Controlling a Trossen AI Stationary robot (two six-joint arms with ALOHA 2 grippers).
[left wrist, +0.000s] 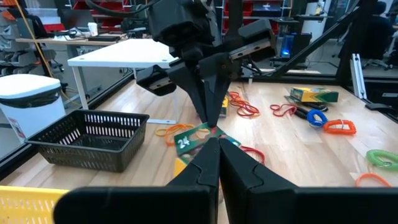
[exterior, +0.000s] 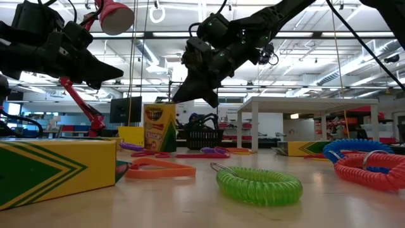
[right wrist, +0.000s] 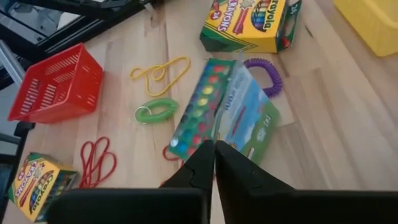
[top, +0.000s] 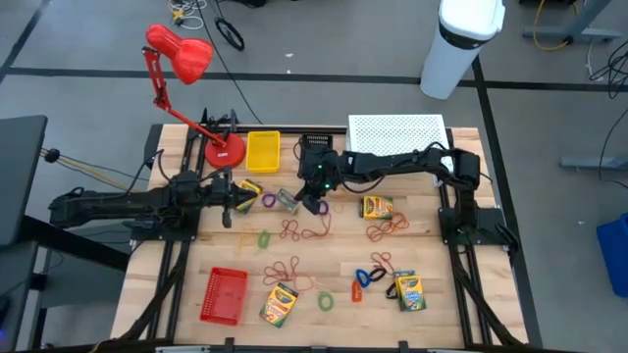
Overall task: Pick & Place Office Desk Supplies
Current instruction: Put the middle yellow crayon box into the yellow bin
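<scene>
An open crayon box [right wrist: 230,112] with rows of colored crayon tips in it stood on the bench [top: 451,294], just beside a purple coil loop [right wrist: 268,73] and near a yellow-and-green crayon box [right wrist: 252,23]. The right gripper [top: 312,201] hung right above this open box, and its jaws were pressed together with nothing in them. The left gripper [top: 232,199] waited near another crayon box [top: 249,190] on the left side, and its jaws were together too. It looked like the right gripper was working on the raised lid flap of the open box. More crayon boxes, thin red rubber bands [top: 304,232], a green coil loop [exterior: 259,185] and a blue one [top: 368,276] were spread over the pale wood. A red basket [top: 225,294], a yellow tray [top: 262,150], a red desk lamp [top: 182,54] and a white riser [top: 395,129] sat there too. Behind was a big room with white tables and ceiling lights.
</scene>
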